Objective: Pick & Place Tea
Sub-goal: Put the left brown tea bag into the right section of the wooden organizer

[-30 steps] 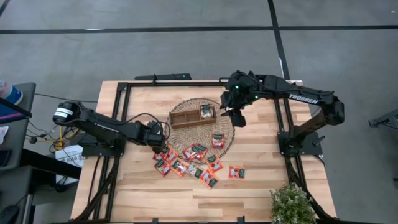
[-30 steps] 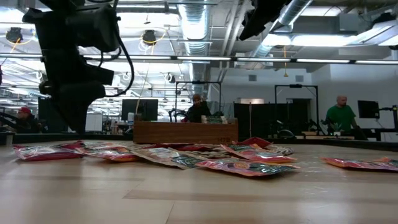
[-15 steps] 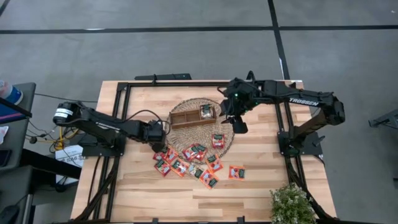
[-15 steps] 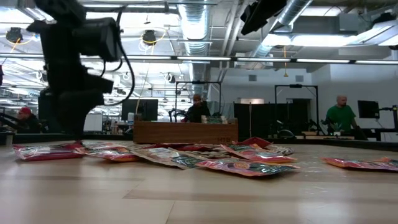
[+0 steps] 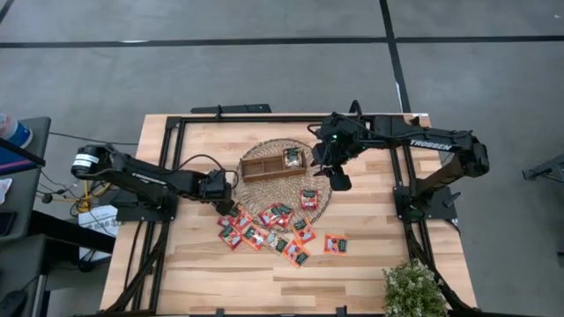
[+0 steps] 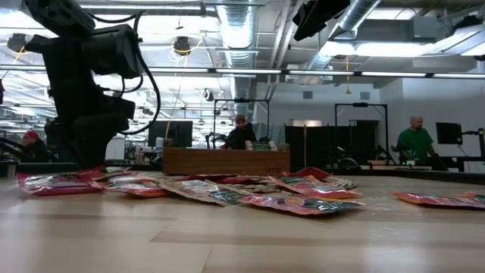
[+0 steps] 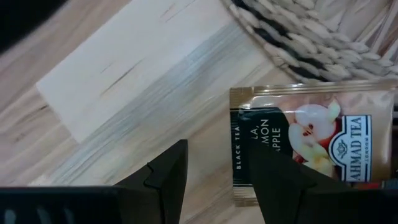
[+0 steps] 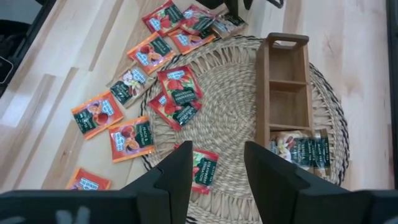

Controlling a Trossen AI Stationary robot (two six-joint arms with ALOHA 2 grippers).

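Partly open, the left hand (image 7: 214, 180) is lowered over a tea sachet (image 7: 311, 146) beside the woven mat (image 7: 311, 31); the right hand (image 8: 217, 165), held above the mat, is seen parted and empty.

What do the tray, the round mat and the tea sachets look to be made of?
The tray looks like brown wood with a matte finish; grain shows on its walls. The round mat looks like woven straw or a similar pale fibre, with braided strands. The tea sachets seem to be printed paper or foil, faintly glossy; which one cannot be told.
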